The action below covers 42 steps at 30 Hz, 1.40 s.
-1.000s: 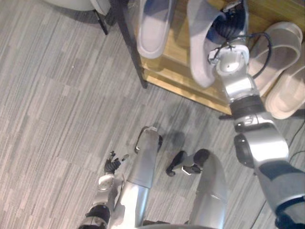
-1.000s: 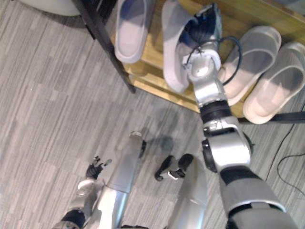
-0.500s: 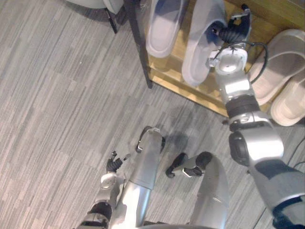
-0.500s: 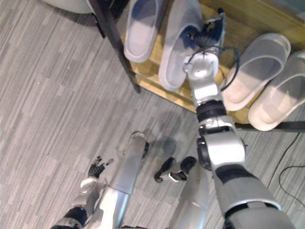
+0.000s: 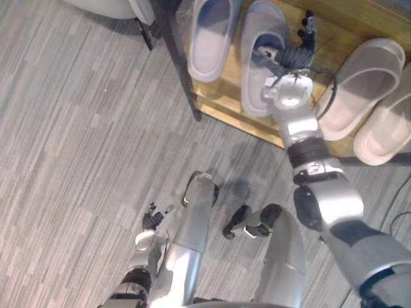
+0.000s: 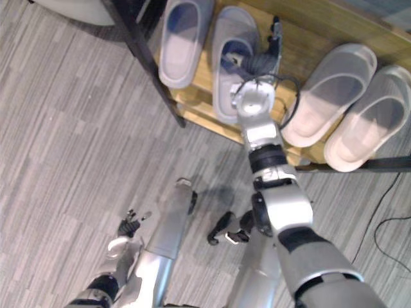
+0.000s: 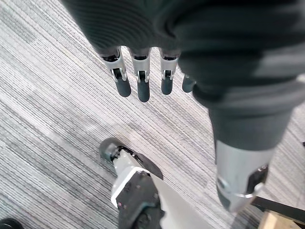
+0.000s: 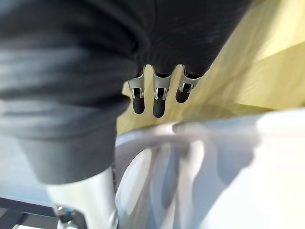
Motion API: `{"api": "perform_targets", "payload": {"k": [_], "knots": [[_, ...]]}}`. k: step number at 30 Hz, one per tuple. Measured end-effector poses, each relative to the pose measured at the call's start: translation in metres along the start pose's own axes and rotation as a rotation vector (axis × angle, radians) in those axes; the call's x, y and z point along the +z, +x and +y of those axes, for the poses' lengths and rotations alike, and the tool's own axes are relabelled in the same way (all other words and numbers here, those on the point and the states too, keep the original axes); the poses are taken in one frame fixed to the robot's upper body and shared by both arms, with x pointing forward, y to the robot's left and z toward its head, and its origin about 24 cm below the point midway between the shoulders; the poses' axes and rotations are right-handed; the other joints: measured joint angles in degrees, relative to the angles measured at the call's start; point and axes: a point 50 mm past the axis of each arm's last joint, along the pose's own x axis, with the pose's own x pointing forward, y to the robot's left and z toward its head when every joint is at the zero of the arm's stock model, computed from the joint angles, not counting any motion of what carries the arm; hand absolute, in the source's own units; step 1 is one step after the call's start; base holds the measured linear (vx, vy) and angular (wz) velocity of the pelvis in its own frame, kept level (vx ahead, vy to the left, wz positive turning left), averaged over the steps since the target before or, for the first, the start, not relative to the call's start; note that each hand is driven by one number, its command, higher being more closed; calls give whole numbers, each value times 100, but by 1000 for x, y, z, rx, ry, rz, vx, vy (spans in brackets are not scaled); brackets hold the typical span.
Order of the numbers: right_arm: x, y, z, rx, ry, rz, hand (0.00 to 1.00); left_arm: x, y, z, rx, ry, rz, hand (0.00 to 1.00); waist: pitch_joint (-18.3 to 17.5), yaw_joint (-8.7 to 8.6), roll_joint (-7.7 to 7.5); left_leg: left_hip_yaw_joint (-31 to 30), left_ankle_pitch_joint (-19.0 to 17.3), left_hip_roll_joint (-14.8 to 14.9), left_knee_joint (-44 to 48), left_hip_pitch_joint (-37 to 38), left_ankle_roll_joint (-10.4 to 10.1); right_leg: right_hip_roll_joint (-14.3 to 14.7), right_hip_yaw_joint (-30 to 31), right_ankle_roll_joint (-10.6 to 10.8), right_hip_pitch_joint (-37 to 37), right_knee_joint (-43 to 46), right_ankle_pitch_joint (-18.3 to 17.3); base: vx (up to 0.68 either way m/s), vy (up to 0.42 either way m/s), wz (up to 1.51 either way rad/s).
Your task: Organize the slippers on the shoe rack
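Job looks nearly done, I judge: the grey slipper (image 5: 255,74) lies flat on the rack shelf (image 5: 334,25) beside its mate (image 5: 209,38), beige pair (image 5: 359,83) alongside, my right hand (image 5: 292,56) over it with fingers (image 8: 158,102) straight, gripping nothing, left hand (image 5: 153,221) slack.

Bare shelf (image 6: 305,38) between grey slippers (image 6: 182,45) and beige slippers (image 6: 331,93), black post (image 6: 144,62) at left, open carpet (image 6: 77,160) in front

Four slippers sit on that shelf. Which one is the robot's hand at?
The pale grey slipper second from the left, beside its grey twin. The right hand hangs over it; the two beige slippers lie further right.
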Motion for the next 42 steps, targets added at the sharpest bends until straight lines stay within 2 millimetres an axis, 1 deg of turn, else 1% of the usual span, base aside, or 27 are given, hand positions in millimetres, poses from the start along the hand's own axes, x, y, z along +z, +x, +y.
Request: {"api": "perform_targets", "payload": {"k": [3,4,6,7,10,14,18,21,23,25,27,30,36,39,42], "knots": [[3,-7,6,14,49,-19,0,1,1,2,11,-22,2,0,0,-39,-1,9,0,66,-74,59,0,73,8,-8,40,-108,50,5,22,-10],[1,-11,7,18,77,-14,0,1,1,3,18,-28,7,0,0,-72,-1,11,1,68,-108,87,1,76,5,0,67,-139,58,0,0,0],[-6,-18,10,26,101,7,0,0,1,3,23,-37,8,0,1,-106,-3,16,2,82,-163,146,2,92,4,19,120,-198,69,0,0,0],[-13,-24,12,34,121,33,0,1,2,3,22,-37,6,0,2,-130,-4,19,2,93,-199,205,3,111,4,26,174,-249,76,32,8,-4],[-23,-40,17,50,189,56,0,3,2,2,21,-43,2,0,2,-164,-8,23,2,147,-288,281,4,168,0,45,244,-369,115,35,7,-6],[-41,-61,23,74,250,113,0,4,3,7,43,-68,3,0,20,-228,-83,45,2,163,-385,423,4,176,3,47,358,-456,117,24,-2,0],[-41,-73,27,104,344,117,0,3,3,10,59,-89,17,0,14,-278,-107,44,2,180,-418,452,4,198,-2,80,389,-507,134,4,2,-1],[-46,-83,33,122,406,146,0,3,4,11,65,-95,19,0,19,-297,-115,41,2,204,-438,471,4,235,-3,118,416,-558,160,26,16,-5],[-48,-89,37,141,448,169,0,4,4,12,71,-102,17,0,33,-307,-145,42,1,212,-460,541,6,244,-7,114,489,-589,168,0,0,0],[-50,-95,42,151,493,198,0,7,5,13,76,-112,11,0,62,-307,-217,49,7,217,-529,620,11,244,-8,116,554,-640,167,0,0,0],[-50,-100,47,161,540,216,0,8,6,13,78,-115,12,0,54,-305,-235,43,14,226,-568,633,13,251,-28,142,576,-681,160,0,0,0],[-48,-102,49,174,591,226,0,9,6,11,73,-114,19,0,57,-302,-239,40,14,215,-575,630,13,248,-36,104,581,-688,178,9,0,1],[-47,-101,49,157,678,255,0,14,8,5,60,-109,5,0,57,-302,-239,0,40,175,-635,630,-10,228,-79,103,597,-723,178,26,-4,5],[-44,-97,50,153,720,266,0,14,8,4,58,-106,4,0,57,-303,-239,-18,114,117,-731,631,-20,166,-119,101,598,-747,180,18,-14,13],[-42,-93,56,161,730,280,0,14,8,3,56,-109,4,0,63,-291,-235,-112,143,88,-772,665,-42,158,-231,98,694,-790,181,12,-18,12]]}}
